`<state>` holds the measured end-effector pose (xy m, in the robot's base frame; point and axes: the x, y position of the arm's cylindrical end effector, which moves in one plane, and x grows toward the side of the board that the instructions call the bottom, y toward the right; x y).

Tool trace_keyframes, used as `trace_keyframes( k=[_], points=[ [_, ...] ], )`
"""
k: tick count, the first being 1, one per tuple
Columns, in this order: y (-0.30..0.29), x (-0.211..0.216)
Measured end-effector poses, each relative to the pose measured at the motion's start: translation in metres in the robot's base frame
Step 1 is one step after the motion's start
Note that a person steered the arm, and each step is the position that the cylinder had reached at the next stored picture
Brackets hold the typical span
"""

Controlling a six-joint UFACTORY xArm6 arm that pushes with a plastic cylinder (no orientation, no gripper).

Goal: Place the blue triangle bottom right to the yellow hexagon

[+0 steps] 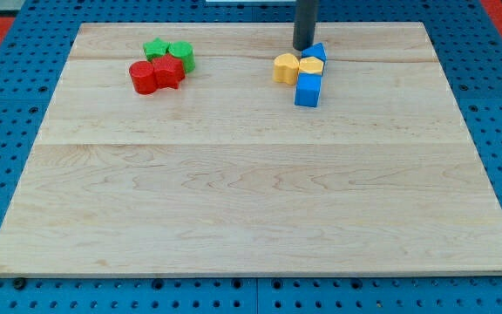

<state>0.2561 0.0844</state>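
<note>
The blue triangle (317, 51) lies near the view's top, right of centre, touching the top right of the yellow hexagon (311, 66). A second yellow block (285, 67), roundish or heart-like, touches the hexagon's left side. A blue cube-like block (308, 90) sits just below the hexagon. My tip (304, 47) stands at the top of this cluster, right beside the blue triangle's left edge and just above the yellow hexagon. It looks to be touching the triangle.
At the view's top left is a second cluster: a green star (156, 49), a green roundish block (181, 55), and two red blocks (144, 77) (169, 72) touching each other. The wooden board (251, 201) lies on a blue perforated table.
</note>
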Motion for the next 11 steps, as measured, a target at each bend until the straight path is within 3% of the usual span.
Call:
trace_keyframes(
  k=[1, 4, 5, 7, 8, 11],
  points=[
    [0.003, 0.020],
    [0.113, 0.030],
    [0.156, 0.053],
    [0.127, 0.048],
    [0.073, 0.047],
    [0.069, 0.086]
  ],
)
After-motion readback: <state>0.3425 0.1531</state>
